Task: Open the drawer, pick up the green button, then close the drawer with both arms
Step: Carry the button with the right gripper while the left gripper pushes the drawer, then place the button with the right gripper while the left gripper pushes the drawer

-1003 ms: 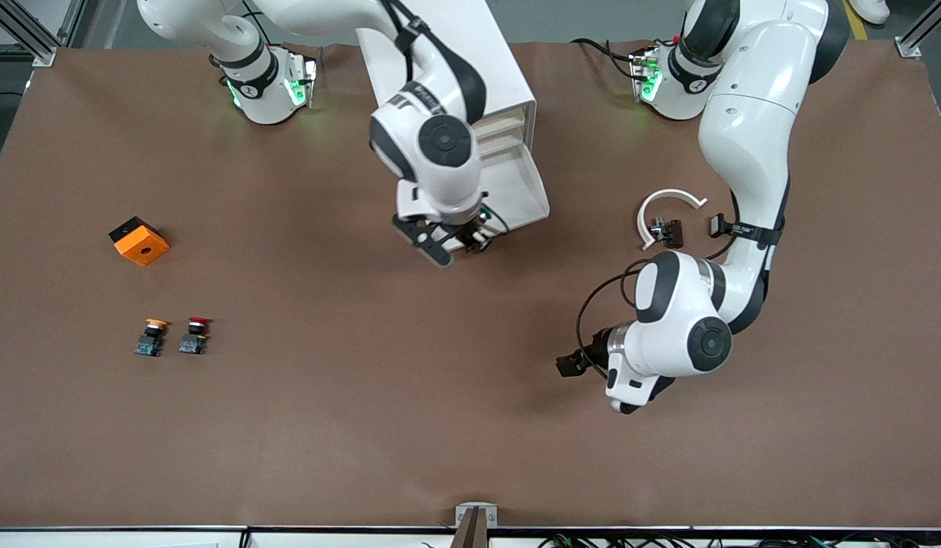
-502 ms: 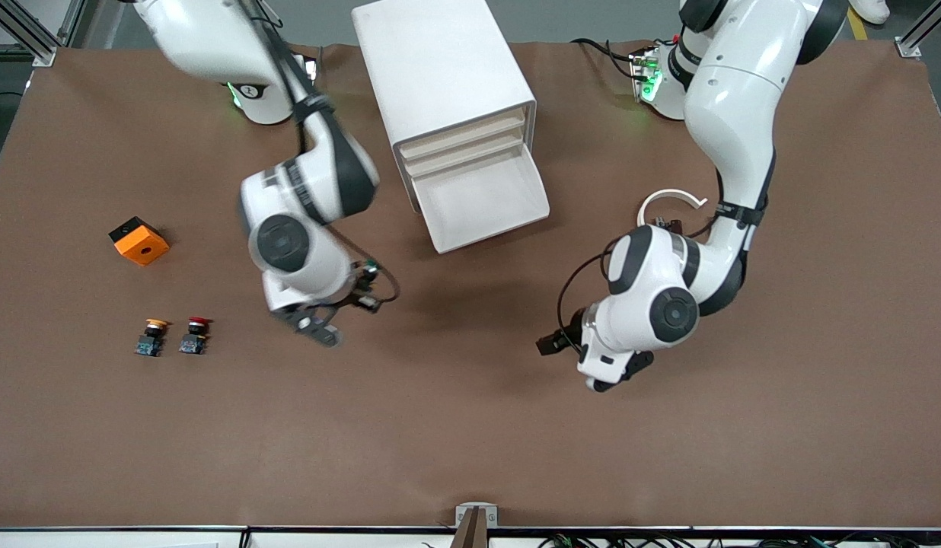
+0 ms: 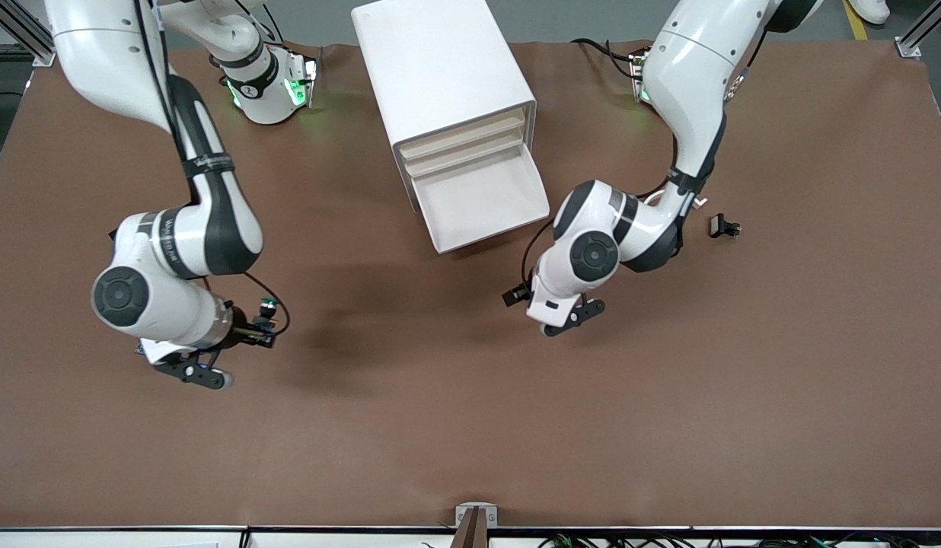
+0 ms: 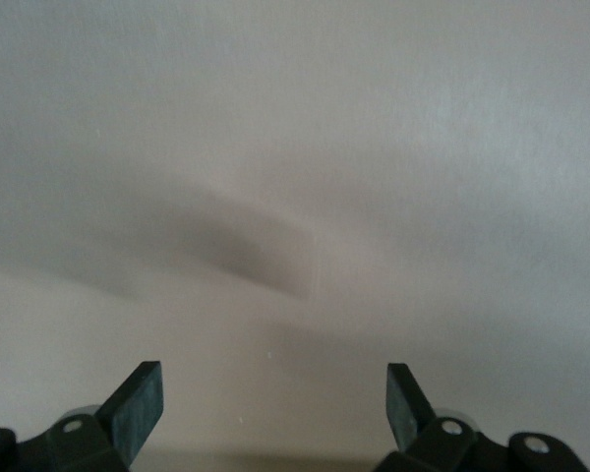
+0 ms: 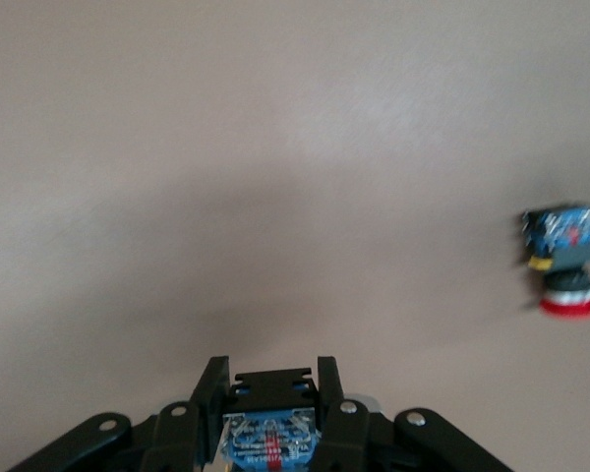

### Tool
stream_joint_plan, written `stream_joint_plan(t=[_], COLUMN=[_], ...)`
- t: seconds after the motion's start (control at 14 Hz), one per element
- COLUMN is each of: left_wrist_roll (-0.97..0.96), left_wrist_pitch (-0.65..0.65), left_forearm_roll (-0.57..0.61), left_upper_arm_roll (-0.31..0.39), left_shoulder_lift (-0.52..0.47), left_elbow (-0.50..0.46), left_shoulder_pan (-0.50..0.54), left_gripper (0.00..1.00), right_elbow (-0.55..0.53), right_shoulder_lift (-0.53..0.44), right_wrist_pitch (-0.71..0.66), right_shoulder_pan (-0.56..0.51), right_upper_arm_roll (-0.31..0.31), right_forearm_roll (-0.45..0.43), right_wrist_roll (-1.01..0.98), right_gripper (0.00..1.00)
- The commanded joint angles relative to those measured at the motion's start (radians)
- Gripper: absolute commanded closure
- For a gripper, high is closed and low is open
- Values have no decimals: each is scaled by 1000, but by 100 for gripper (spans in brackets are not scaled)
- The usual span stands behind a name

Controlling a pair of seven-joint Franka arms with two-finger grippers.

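The bottom drawer of the white cabinet stands pulled out, and nothing shows in it. My right gripper hangs over the table toward the right arm's end, shut on the green-capped button. In the right wrist view the button's black body and bluish base sit clamped between the fingers of the right gripper. My left gripper is open and holds nothing, low over the table just in front of the drawer. The left wrist view shows the left gripper over bare mat.
A red-capped button lies on the mat close to my right gripper; the right arm hides it in the front view. A small black part lies toward the left arm's end. The brown mat covers the table.
My right arm has swung from the open drawer toward the right arm's end of the table, carrying the green button. My left arm has moved in toward the drawer's front, still open.
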Motion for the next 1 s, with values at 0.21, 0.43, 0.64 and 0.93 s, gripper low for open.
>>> stream_joint_plan(t=[0.21,0.43,0.64,0.93], left_wrist_roll=[-82,-100,-114,-158], left_wrist_pitch=[12,11,5,-14], left_forearm_roll=[27,29,29,27], left_upper_arm_roll=[6,6,4,0], left_shoulder_lift=[-52,-55,-55,-55], left_elbow=[-64,-89,-95,-96], left_shoulder_pan=[-82,-113,-148,-188], left_gripper=[0,0,0,0], right_elbow=[-36,-36,-44,-52], right_shoulder_lift=[89,120,127,140], right_wrist_pitch=[183,212,209,212], right_shoulder_pan=[-95,-116,-121,-135], right_upper_arm_roll=[22,22,22,22], right_forearm_roll=[4,4,8,10], right_wrist_roll=[-155,-205,-216,-218], right_gripper=[100,100,100,100])
